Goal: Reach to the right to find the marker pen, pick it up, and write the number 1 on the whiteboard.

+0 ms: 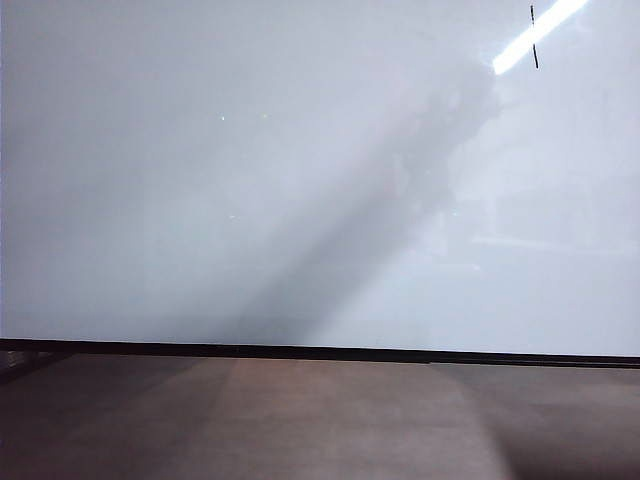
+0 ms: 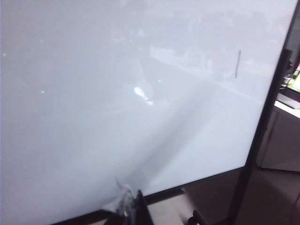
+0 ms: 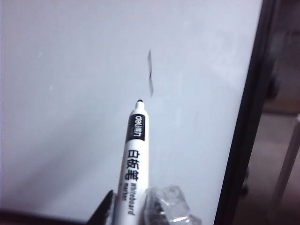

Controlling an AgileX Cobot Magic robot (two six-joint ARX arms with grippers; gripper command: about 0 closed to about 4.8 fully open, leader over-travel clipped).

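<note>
Right gripper [image 3: 127, 208]: closed on pen [image 3: 132, 161], two dark fingers [image 3: 104, 211] flanking the white barrel low down, one of them wrapped in clear film. Pen's long axis: running up out of the fingers, slightly tilted, black tip foremost, aimed at the board [image 3: 70, 93]. Stroke [image 3: 151, 75]: just beyond the tip, a little farther along the same line; tip apparently clear of the surface, though contact cannot be settled from this angle. Stroke near-vertical, roughly parallel to the pen's axis.

Left gripper [image 2: 126, 206]: only a dark finger tip and a scrap of clear film visible at the frame edge; open or shut cannot be told. Nothing seen held. Stroke [image 2: 237, 64] well apart from it, near the board's [image 2: 70, 117] black side frame.

Exterior view: neither arm visible; only a diagonal shadow across the board [image 1: 200, 200]. Stroke [image 1: 534, 38] high at upper right, crossing a bright slanted reflection. Brown surface [image 1: 300, 420] below the board's black edge.

Nearer arm to the mark: right.

Count: one pen, one stroke, one board, two grippers.

Judged stage: digit seemingly written; pen not yet put down.
</note>
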